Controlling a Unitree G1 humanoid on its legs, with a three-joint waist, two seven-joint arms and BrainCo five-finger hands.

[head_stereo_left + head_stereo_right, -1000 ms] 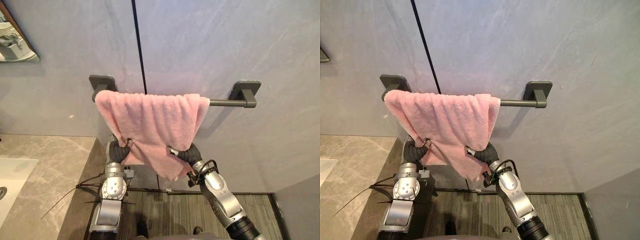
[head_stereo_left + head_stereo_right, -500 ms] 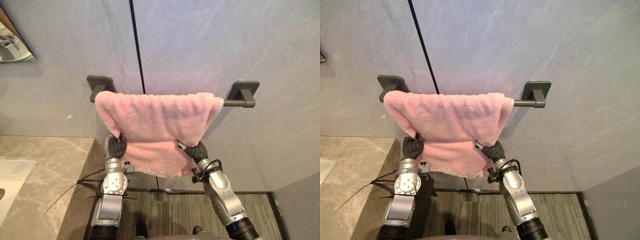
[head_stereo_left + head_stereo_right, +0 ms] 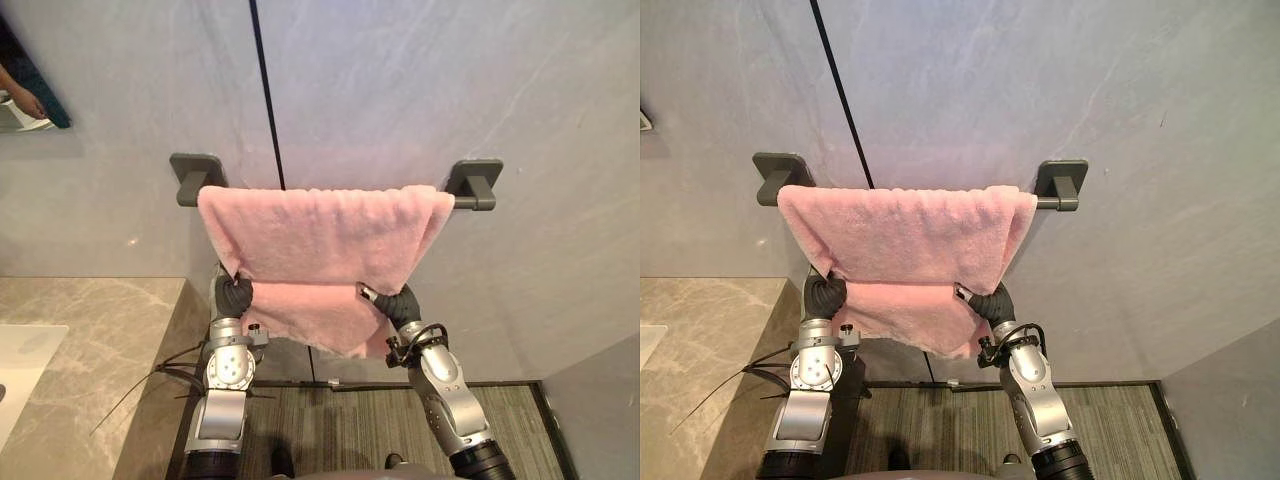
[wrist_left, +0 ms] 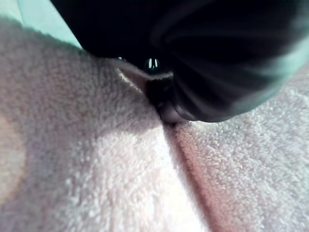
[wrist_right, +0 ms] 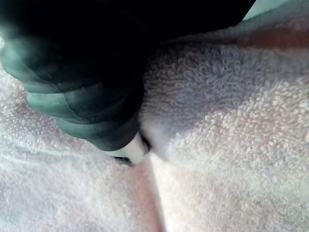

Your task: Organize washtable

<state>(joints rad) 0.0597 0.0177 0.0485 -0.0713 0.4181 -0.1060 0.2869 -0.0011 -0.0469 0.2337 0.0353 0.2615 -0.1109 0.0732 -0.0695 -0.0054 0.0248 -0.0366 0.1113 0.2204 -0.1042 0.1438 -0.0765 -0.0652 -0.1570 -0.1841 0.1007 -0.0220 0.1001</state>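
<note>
A pink towel (image 3: 322, 232) hangs over a dark grey wall bar (image 3: 470, 196), spread from the left bracket (image 3: 194, 176) almost to the right one. Its front layer falls in a wide flap, and a lower layer hangs behind it. My left hand (image 3: 234, 295) is at the flap's lower left edge and my right hand (image 3: 400, 304) at its lower right edge. Both hands reach in between the layers, so their fingers are hidden by cloth. In the wrist views, the dark cover of the left hand (image 4: 217, 58) and of the right hand (image 5: 82, 87) press against towel (image 5: 217, 145).
A marble counter (image 3: 90, 350) with a white basin (image 3: 20, 365) lies at the lower left. A mirror corner (image 3: 25, 100) at the upper left reflects a person's hand. A striped mat (image 3: 340, 430) covers the floor below the bar.
The towel, bunched toward the left a second ago, has been drawn rightward along the bar and now hangs wider. Both hands have moved apart. The camera has shifted slightly.
</note>
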